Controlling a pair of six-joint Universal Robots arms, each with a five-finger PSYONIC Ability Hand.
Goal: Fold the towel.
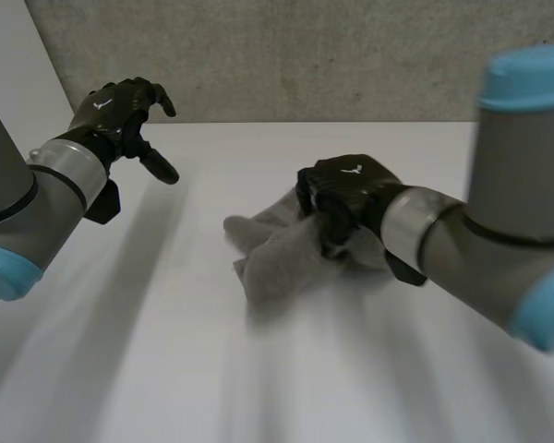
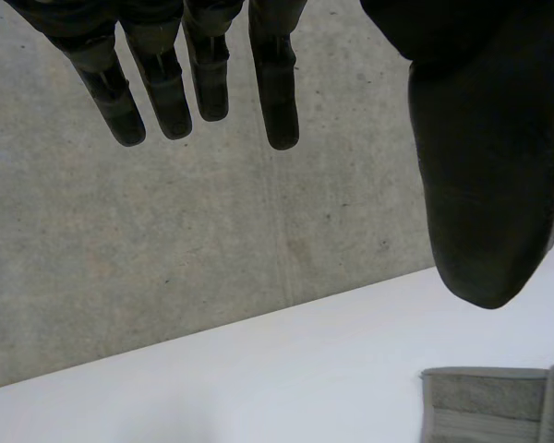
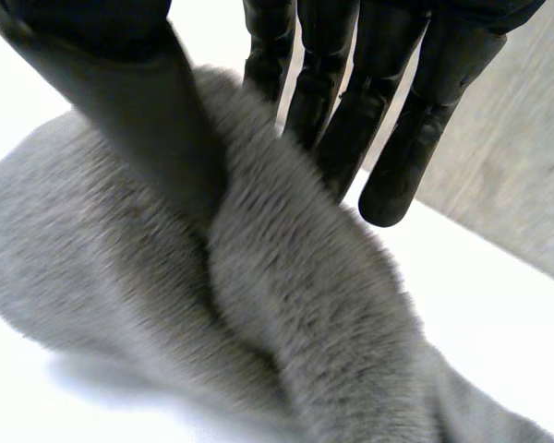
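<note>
White surface (image 1: 166,369) runs back to a grey concrete wall (image 1: 305,55). Right of centre lies a grey towel (image 1: 277,254), soft and fuzzy, crumpled into a lumpy heap with folds trailing to the left. The right robot hand (image 1: 346,189) sits on its far right part, thumb and fingers pinching a raised ridge of cloth between them. The left robot hand (image 1: 120,106) hovers at the far left, well apart from the towel, fingers loosely extended, holding nothing.

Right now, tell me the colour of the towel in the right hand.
Grey. The towel shows best in the right wrist view, pinched by the right hand.
</note>
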